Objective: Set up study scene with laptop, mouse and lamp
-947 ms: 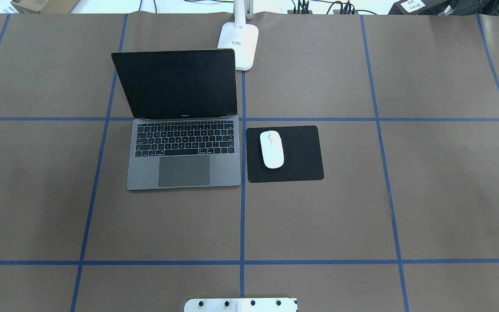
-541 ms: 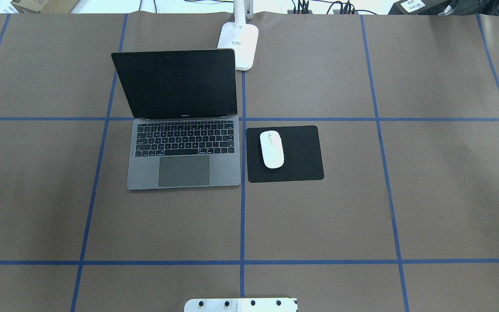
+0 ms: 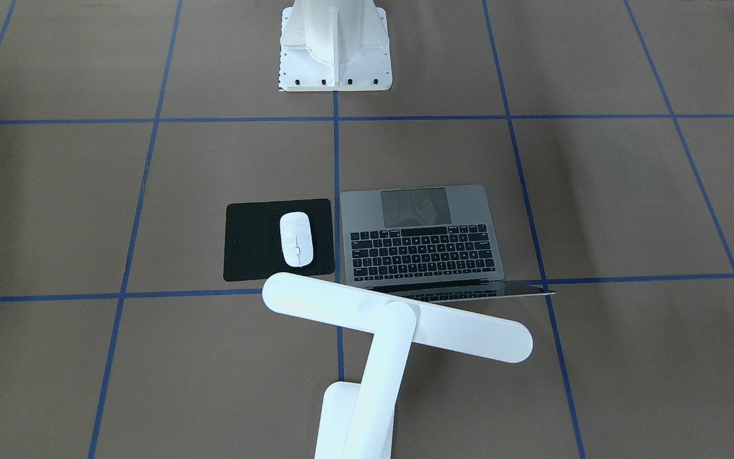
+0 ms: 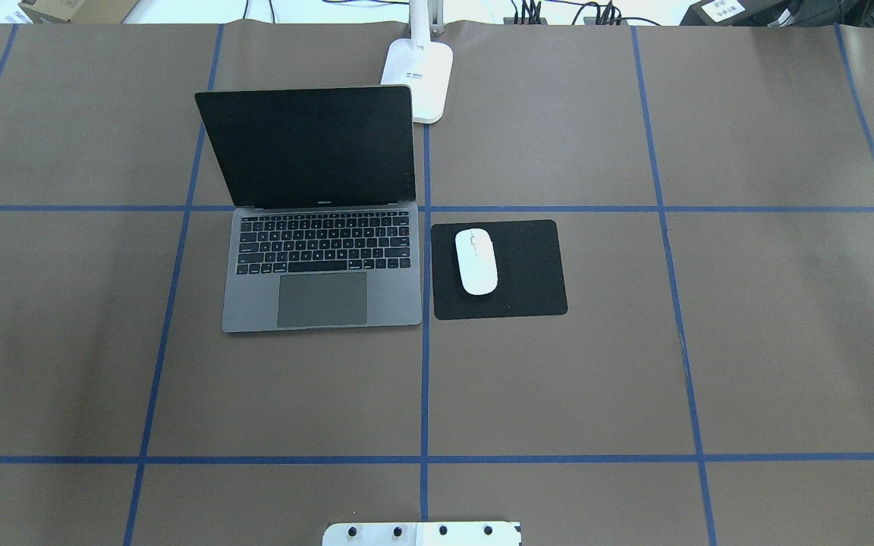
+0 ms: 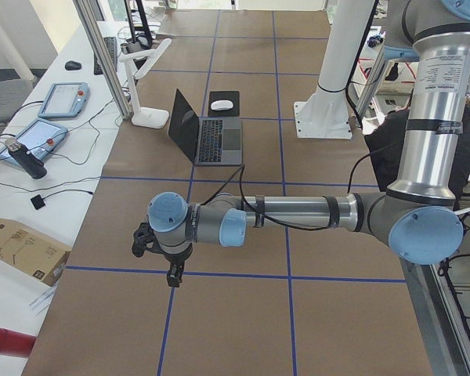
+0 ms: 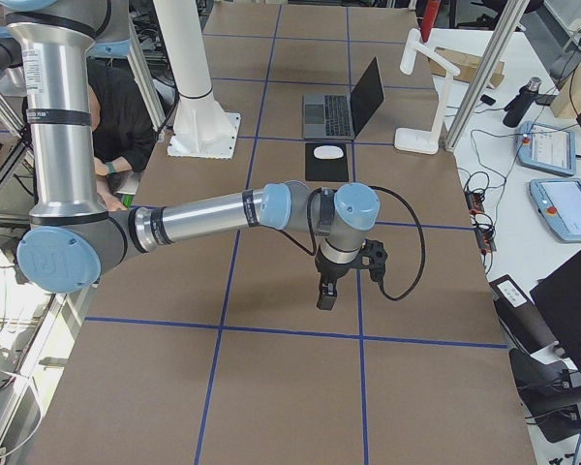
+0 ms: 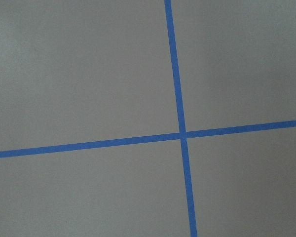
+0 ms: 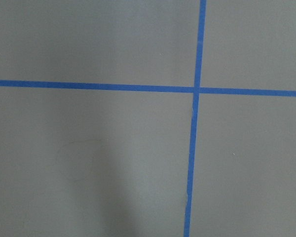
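Observation:
The laptop [image 4: 323, 265] stands open on the brown table, screen dark, keyboard towards the robot; it also shows in the front view [image 3: 424, 245]. The white mouse [image 4: 476, 261] lies on a black pad [image 4: 528, 273] right of the laptop. The lamp [image 4: 418, 80] stands behind the laptop, its bar head [image 3: 399, 322] over the laptop's screen edge. My left gripper [image 5: 172, 274] hangs over bare table far to the left. My right gripper [image 6: 326, 295] hangs over bare table far to the right. Both are open. Both wrist views show only table and tape.
The white ribbed pedestal [image 3: 335, 44] stands at the robot's side of the table. Blue tape lines [image 4: 423, 394] divide the brown surface into squares. Tablets and cables [image 5: 55, 117] lie beyond the far table edge. A person [image 6: 121, 107] sits behind the robot.
The right gripper, seen at the overhead view's right edge at first, has moved out of that view. Laptop, mouse and lamp have not moved.

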Robot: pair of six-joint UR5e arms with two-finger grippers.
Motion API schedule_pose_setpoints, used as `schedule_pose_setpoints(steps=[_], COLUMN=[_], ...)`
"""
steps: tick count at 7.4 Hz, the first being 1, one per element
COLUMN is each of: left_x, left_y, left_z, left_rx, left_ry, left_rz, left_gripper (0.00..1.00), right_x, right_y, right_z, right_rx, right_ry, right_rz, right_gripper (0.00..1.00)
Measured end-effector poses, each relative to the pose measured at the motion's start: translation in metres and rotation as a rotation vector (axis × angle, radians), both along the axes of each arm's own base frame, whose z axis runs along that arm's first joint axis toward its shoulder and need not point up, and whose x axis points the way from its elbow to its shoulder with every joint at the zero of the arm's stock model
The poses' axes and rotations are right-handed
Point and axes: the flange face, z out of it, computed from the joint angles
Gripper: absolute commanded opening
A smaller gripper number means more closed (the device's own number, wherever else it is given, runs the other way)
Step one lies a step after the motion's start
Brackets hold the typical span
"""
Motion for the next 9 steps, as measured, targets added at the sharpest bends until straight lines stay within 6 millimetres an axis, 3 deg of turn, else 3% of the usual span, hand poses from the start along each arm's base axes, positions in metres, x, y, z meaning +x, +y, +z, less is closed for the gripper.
schedule_pose_setpoints(steps=[2,6,9], left_x=[0.000,0.000,0.000], left_y=[0.003,0.004,0.004], left_z=[0.000,0.003,0.003], left_rx=[-0.008,-0.019,-0.018], left_ry=[-0.002,-0.005,-0.005], left_rz=[-0.008,-0.009,-0.008], left_gripper=[0.99,0.99,0.99], right_x=[0.015,0.024,0.024], right_y=[0.004,0.032,0.040], right_z=[0.012,0.067,0.080], right_rx=[-0.012,-0.028,-0.010], right_ry=[-0.008,-0.030,-0.036], right_rz=[0.034,0.089,0.094], right_gripper=[1.00,1.00,1.00])
